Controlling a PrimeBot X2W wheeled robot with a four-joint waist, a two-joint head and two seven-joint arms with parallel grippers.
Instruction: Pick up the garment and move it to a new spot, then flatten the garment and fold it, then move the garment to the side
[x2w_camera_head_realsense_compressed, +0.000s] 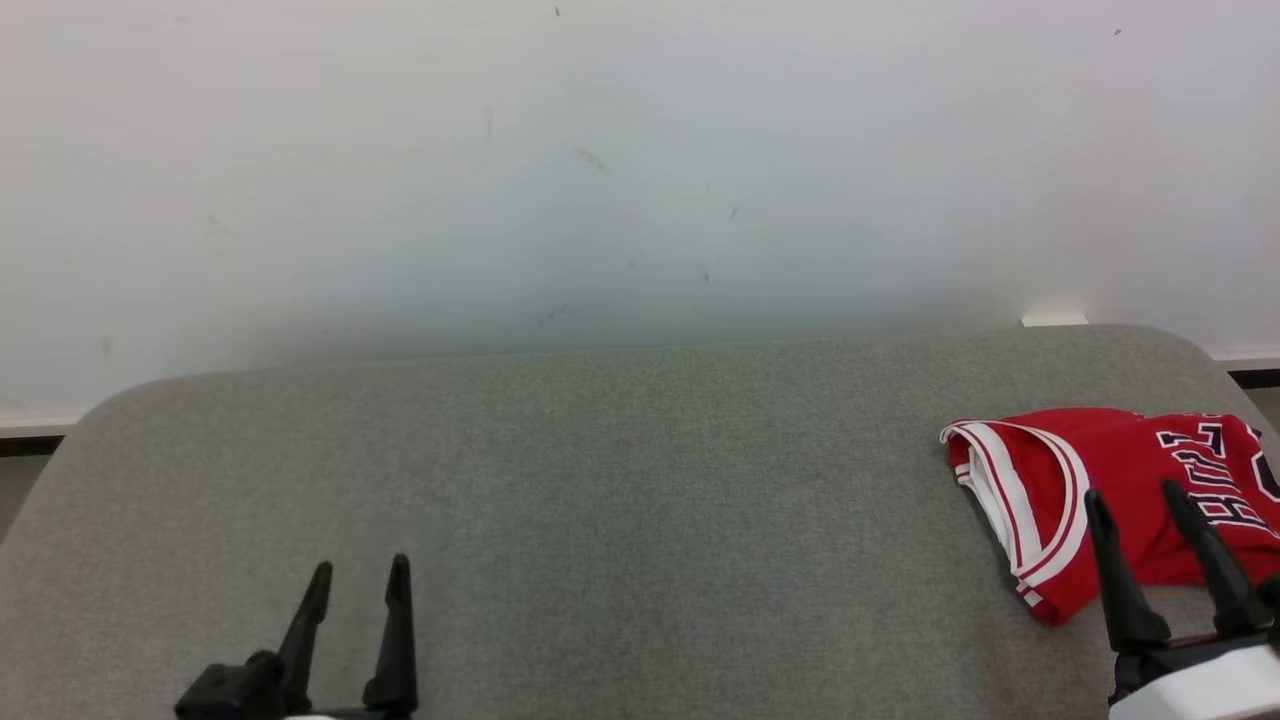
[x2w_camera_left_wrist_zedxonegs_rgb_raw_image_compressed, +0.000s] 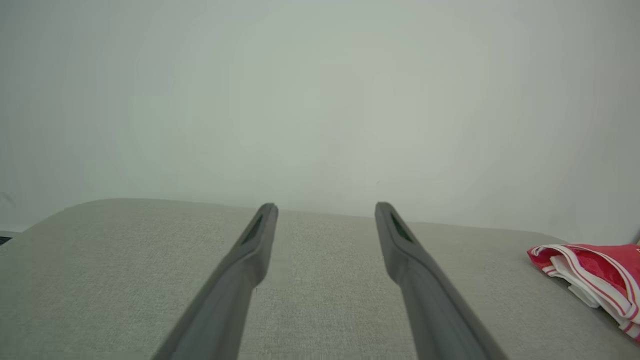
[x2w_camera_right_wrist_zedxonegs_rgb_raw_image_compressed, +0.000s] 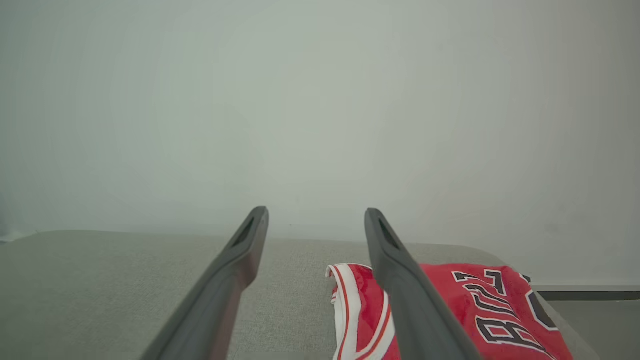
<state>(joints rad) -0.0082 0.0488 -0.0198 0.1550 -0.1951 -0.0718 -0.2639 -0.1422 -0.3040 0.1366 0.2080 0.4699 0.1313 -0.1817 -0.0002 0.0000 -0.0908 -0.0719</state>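
— Right gripper first: fingers spread apart, clamped on nothing. Same for left gripper, wide and empty, high over grey cushion.

— Risk from here?

— Most likely, pinching just the top layer of garment. Would peel open mid-lift and drag across the fabric instead of travelling as one bundle.

— Anything else?

— Could hook a fingertip into white-trimmed opening and tug the cloth askew. Worse, might shove the bundle off the cushion's right edge, which looks close beside it. Calls for a deep, centred bite rather than a nudge.

— And position against the hand?

— Lies right at the right fingertips in the head view, partly crossed by both dark fingers. Red, bunched or folded over, lettering facing up. Not touching, hand hovering well above. Falls mostly on the outer finger's side in the right wrist view, with the trimmed edge reaching into the gap between the fingers. Well apart from the left gripper, over at the cushion's far right. Farther back, pale wall.
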